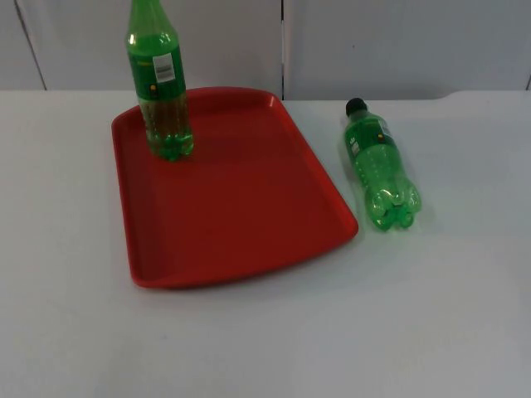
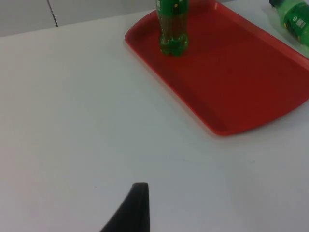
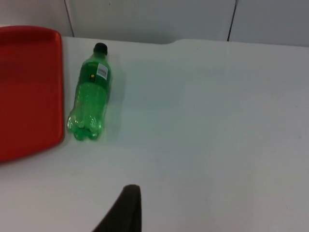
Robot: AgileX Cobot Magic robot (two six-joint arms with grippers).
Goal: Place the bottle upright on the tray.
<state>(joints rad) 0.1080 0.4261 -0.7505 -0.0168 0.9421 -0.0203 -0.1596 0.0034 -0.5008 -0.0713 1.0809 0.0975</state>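
My right gripper (image 3: 126,209) is hovering above bare white table (image 1: 431,315), and I cannot tell how it is set; I am keeping it high and back so the wrist camera is taking in the whole lying bottle (image 3: 90,99) before any approach. That bottle is resting on its side on the table, just beside the red tray (image 3: 29,87) but apart from its rim. In the top view the lying bottle (image 1: 380,166) is sitting right of centre in the frame, black cap pointing toward the grey wall (image 1: 398,41), base toward the near edge, close along the right rim of the tray (image 1: 323,191). My left gripper (image 2: 133,210) is waiting over open table on the other side of the tray (image 2: 270,92), and I cannot tell its state either. A standing bottle (image 1: 161,87) is already upright in the upper left of the top view, on the tray's far left corner, which is leaving the middle and near half of the tray free. I judge the job as half done: the lying bottle is on my right arm's side, so that arm is the natural one to fetch it and stand it up.
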